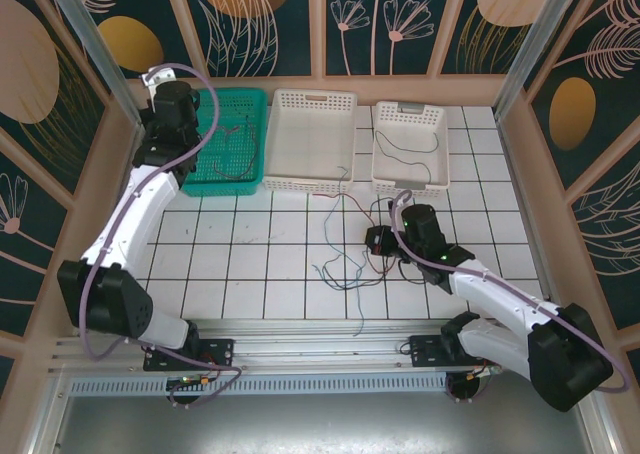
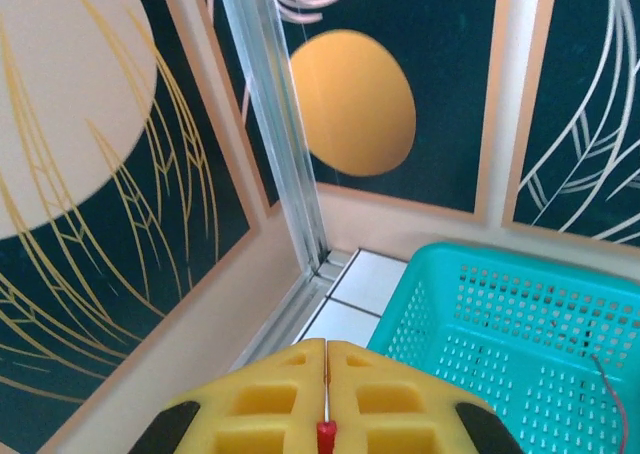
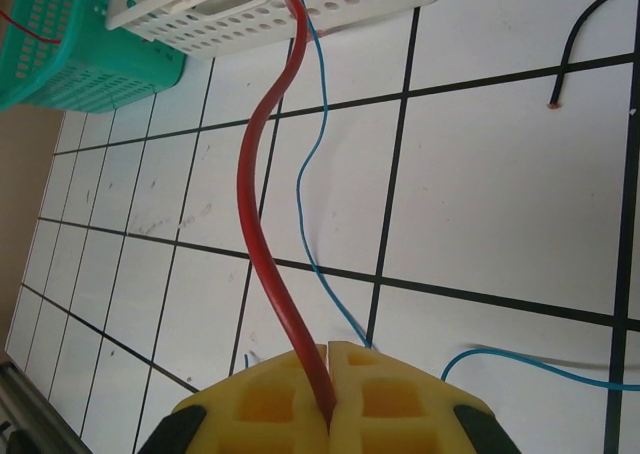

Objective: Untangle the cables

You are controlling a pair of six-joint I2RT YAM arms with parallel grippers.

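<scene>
One cable (image 3: 252, 214) inside right end effector (image 3: 328, 348).

The tiled table (image 1: 250, 264) bears a teal basket (image 1: 222, 187), a middle white basket (image 1: 312, 139) and a right white basket (image 1: 410, 185).

On my screens the red wire (image 3: 268, 234) has a smooth, glossy plastic sheath, the yellow pads (image 3: 255, 406) look matt and rubbery, the teal basket (image 2: 440, 314) and white trays (image 1: 310, 182) are perforated moulded plastic, the table (image 3: 480, 174) is faintly shiny white tile, and the corner post (image 2: 270, 124) is brushed metal.
</scene>
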